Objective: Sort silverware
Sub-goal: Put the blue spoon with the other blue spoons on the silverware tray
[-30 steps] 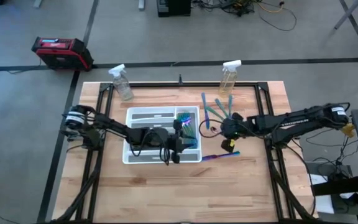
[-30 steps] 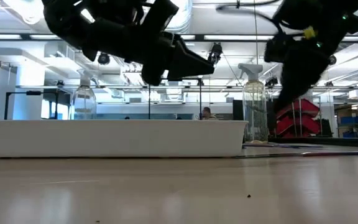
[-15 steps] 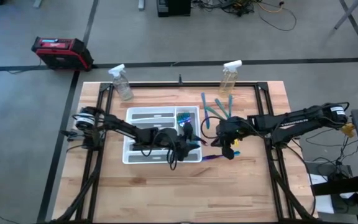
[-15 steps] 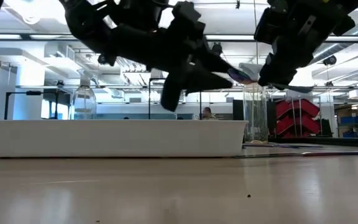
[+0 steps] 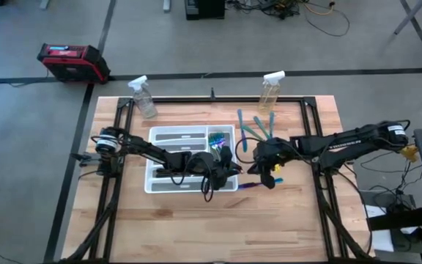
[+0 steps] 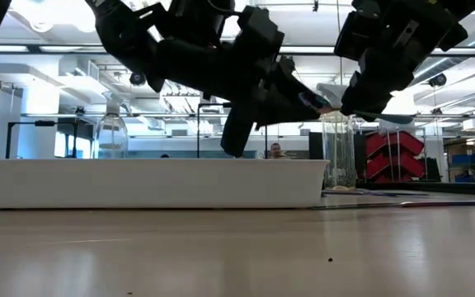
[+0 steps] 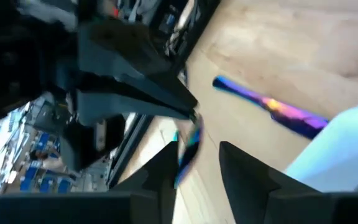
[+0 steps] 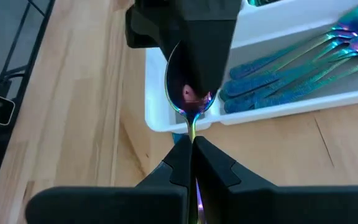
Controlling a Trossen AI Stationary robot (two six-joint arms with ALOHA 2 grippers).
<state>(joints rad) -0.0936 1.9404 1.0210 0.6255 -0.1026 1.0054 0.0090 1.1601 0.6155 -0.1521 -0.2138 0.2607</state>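
Handover is on, above the desk (image 5: pixel 196 220) just off the white tray's (image 5: pixel 154 185) right end. Right gripper (image 8: pixel 192 144) pinches the handle of an iridescent spoon (image 8: pixel 189 99), jaws tight on it. Left gripper (image 5: pixel 226 163), over the tray's compartments a second ago, has edged across and is closing around the spoon's bowl; it does not grip yet. More silverware (image 8: pixel 291 81) already lies in the tray's end compartment, with several more pieces on the desk.
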